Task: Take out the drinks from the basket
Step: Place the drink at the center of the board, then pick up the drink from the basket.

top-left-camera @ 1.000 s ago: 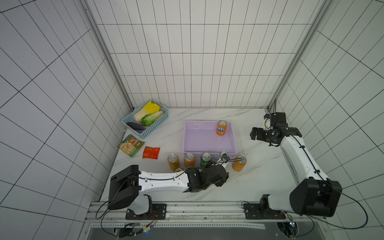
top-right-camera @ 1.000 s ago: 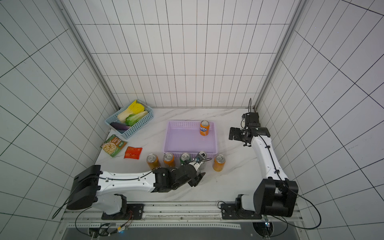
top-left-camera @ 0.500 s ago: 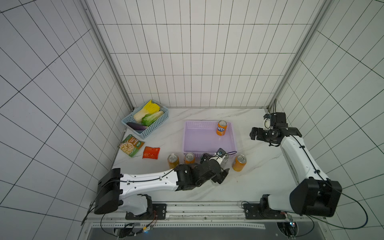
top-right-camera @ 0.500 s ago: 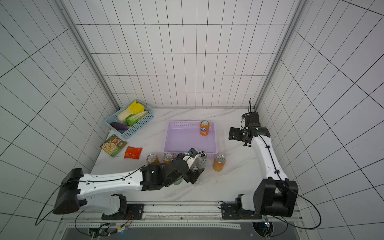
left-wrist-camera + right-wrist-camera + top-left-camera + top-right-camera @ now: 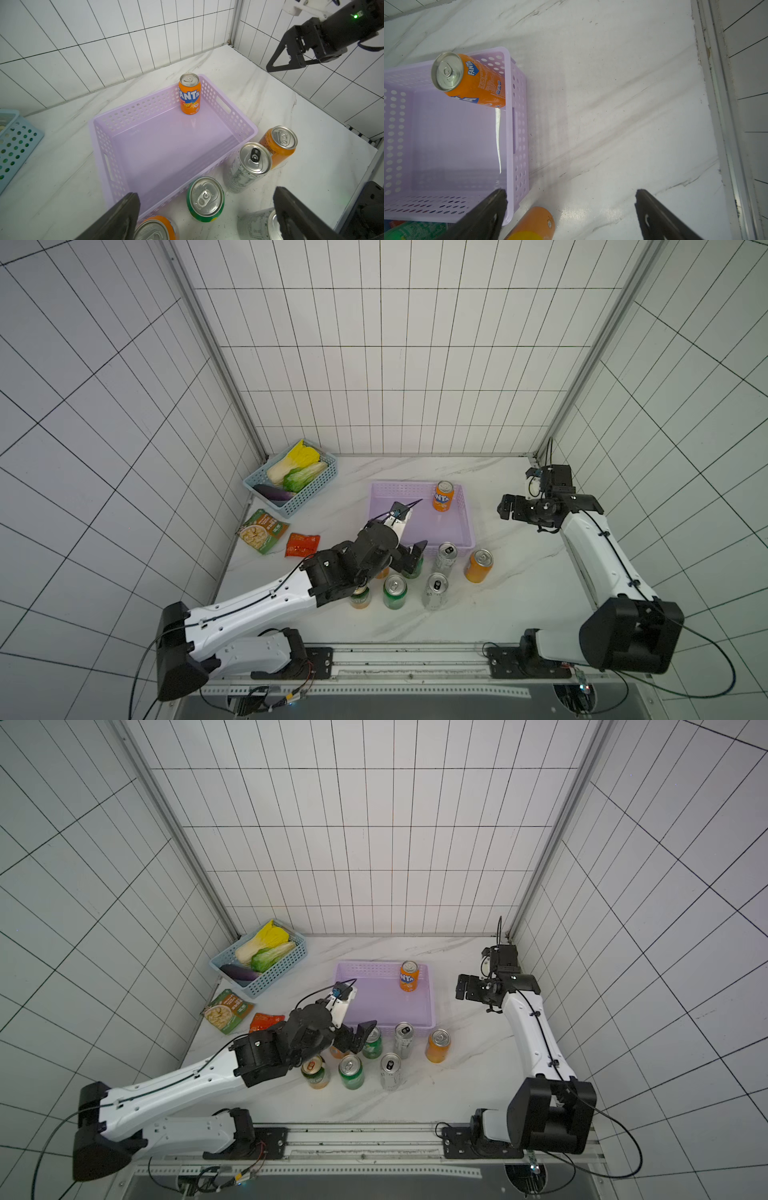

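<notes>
The lilac basket [image 5: 440, 529] [image 5: 386, 998] holds one upright orange drink can [image 5: 443, 496] [image 5: 409, 977] [image 5: 189, 93] [image 5: 471, 79] in its far right corner. Several cans stand on the table in front of it: two slim silver ones [image 5: 446, 556] [image 5: 435, 591], an orange one [image 5: 478, 566], a green one [image 5: 395, 592] and a gold-topped one [image 5: 360, 597]. My left gripper [image 5: 409, 558] [image 5: 205, 196] is open and empty above another green can [image 5: 205, 199] by the basket's front wall. My right gripper [image 5: 509, 508] [image 5: 570, 193] hangs open right of the basket.
A light-blue basket [image 5: 309, 499] of vegetables stands at the back left. Two snack packets [image 5: 262, 529] [image 5: 302, 544] lie on the table left of the lilac basket. Tiled walls close in the marble table on three sides.
My left gripper has opened and let go of a slim silver can, which now stands in front of the basket. The gripper has moved left along the can row. The right arm stayed put.
</notes>
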Controlling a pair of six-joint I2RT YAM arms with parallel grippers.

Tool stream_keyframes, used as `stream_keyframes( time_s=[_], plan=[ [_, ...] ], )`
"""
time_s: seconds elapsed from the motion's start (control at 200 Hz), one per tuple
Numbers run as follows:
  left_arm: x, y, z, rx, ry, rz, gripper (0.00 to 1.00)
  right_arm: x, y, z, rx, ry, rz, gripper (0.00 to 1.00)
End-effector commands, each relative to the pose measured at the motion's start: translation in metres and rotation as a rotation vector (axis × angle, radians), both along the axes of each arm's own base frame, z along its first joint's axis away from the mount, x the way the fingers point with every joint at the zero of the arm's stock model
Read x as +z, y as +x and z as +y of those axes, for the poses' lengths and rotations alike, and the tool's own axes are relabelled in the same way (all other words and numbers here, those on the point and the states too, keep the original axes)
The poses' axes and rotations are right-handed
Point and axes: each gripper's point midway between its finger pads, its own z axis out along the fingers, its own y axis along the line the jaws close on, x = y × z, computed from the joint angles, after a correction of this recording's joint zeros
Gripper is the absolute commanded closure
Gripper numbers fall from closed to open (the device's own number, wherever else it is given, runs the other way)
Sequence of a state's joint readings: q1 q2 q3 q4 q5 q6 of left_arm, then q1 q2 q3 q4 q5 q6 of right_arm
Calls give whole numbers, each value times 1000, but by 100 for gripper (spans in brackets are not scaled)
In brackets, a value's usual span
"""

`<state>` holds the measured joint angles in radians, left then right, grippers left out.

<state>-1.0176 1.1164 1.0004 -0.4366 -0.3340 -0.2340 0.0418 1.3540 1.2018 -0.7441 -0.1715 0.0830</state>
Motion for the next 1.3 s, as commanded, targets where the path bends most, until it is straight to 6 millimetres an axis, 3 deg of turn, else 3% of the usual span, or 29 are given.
stream_keyframes(
  time_s=[0.0, 0.285, 0.485, 0.915, 1.079, 1.294],
  plan=[
    [14, 6, 20, 13, -12, -2, 2, -7, -1, 8, 13, 3, 18, 1],
    [25, 35, 80, 159, -14, 26, 2, 0, 9, 35, 57, -13, 7, 1],
    [28, 43, 102, 227, 4, 48, 2, 0, 24, 69, 124, -45, 9, 1],
    [18, 54, 128, 294, 10, 68, 2, -14, 77, 151, 247, -51, 19, 0],
    [20, 56, 134, 308, -4, 63, 2, -27, 97, 171, 272, -63, 28, 0],
    [18, 56, 133, 303, -10, 72, 2, -54, 118, 182, 270, -91, 62, 0]
  ],
)
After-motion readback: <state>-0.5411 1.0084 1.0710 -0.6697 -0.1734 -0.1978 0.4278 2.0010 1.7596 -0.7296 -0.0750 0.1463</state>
